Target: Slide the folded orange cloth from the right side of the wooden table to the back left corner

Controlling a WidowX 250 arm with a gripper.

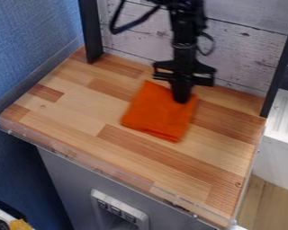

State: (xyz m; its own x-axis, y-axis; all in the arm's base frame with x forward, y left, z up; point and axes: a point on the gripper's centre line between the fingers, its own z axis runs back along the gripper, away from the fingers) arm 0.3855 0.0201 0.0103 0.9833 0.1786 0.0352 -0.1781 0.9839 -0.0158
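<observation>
At the near edge of the wooden desk (68, 112) runs a clear rim (80, 161). Farther back, around the middle of the desk, an orange cloth (158, 112) lies flat, set at a slant. Over its far right part the tool (182, 99) points down, fingers together; whether any cloth is pinched cannot be told. Beyond stands a whitish plank wall (249, 49).

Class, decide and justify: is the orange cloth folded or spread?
Folded: the orange cloth lies as a flat, four-cornered pad, with layered edges along its near side.
</observation>
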